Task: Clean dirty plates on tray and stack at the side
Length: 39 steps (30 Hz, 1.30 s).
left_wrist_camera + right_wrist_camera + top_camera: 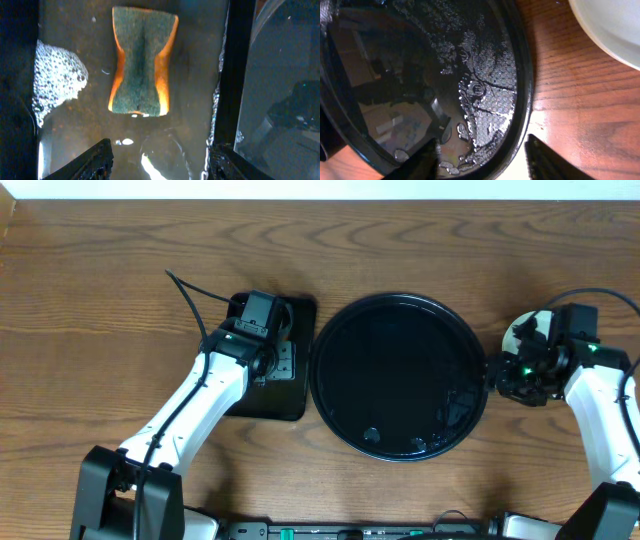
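Overhead view:
- The tray (390,370) sits mid-counter (100,310). Its glossy floor is bare apart from wet patches near the lower rim, and 0 plates are on it.
- The plates (517,332) show only as a pale round edge just right of the tray, on the counter and mostly hidden under the right arm (600,400). I cannot tell how many are in the stack.
- The left arm (200,405) reaches over the small rectangular tray (270,405), which touches the round tray's left rim.

Left wrist view:
- The left jaws are spread wide with nothing between them, hanging above the rectangular tray's wet floor.
- The sponge (142,60) lies flat ahead of them, green scrub face up, untouched.
- A patch of foam (57,75) sits to its left.

Right wrist view:
- The right jaws are parted and empty, straddling the round tray's rim.
- Droplets and suds (485,100) cling inside the rim.
- 1 pale plate edge (615,25) rests on the wood, apart from the tray. It looks clean where visible.

Progress (judgement):
- The task looks essentially done: the tray is cleared, the sponge is set down, and the plates are at the side.
- Left to do: at most confirm the stack is square and clear both arms away. Stack order and any remaining smears are not checkable from these views.
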Motion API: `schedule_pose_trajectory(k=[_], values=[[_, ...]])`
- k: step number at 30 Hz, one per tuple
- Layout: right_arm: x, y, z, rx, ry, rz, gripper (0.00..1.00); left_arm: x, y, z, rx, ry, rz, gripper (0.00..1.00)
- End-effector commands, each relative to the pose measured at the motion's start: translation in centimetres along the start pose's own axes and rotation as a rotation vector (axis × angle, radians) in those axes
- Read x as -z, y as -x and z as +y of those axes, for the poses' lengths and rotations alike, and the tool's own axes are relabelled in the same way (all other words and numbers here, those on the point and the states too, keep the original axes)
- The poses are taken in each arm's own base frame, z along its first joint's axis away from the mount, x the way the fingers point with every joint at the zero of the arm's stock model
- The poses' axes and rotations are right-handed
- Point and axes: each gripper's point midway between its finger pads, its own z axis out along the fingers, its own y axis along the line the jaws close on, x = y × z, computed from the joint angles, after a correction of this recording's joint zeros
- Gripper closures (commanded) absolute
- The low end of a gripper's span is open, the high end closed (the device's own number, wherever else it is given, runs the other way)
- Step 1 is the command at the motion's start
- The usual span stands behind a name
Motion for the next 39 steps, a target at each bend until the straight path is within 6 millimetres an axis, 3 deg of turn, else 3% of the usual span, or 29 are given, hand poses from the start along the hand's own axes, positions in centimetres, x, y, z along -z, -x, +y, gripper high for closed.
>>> schedule_pose_trajectory(k=[1, 5, 9, 16, 20, 27, 31, 39], values=[[-0.4, 0.1, 0.7, 0.085, -0.001, -0.006, 0.29, -0.1, -0.7, 0.3, 0.014, 0.006, 0.030, 0.36], [-0.5, 0.6, 1.7, 0.157, -0.021, -0.021, 0.01, 0.4, -1.0, 1.1, 0.029, 0.021, 0.054, 0.29], [0.7, 2.2, 2.3, 0.218, -0.111, -0.068, 0.01, 2.1, -0.7, 2.8, 0.079, 0.052, 0.099, 0.25], [4.7, 4.3, 3.6, 0.288, -0.195, -0.118, 0.01, 5.2, -0.3, 6.2, 0.191, 0.102, 0.159, 0.21], [5.8, 3.5, 3.8, 0.301, -0.201, -0.091, 0.01, 6.2, -1.9, 7.4, 0.222, 0.126, 0.223, 0.21], [8.3, 2.7, 4.3, 0.274, -0.183, -0.201, 0.01, 8.5, -3.4, 7.1, 0.189, 0.107, 0.167, 0.21], [10.3, 1.9, 4.1, 0.291, -0.194, -0.340, 0.01, 10.5, -3.7, 7.0, 0.164, 0.072, 0.025, 0.21], [13.5, -2.0, 3.2, 0.338, -0.180, -0.658, 0.01, 15.4, -5.1, 6.9, 0.136, -0.010, -0.338, 0.20]])
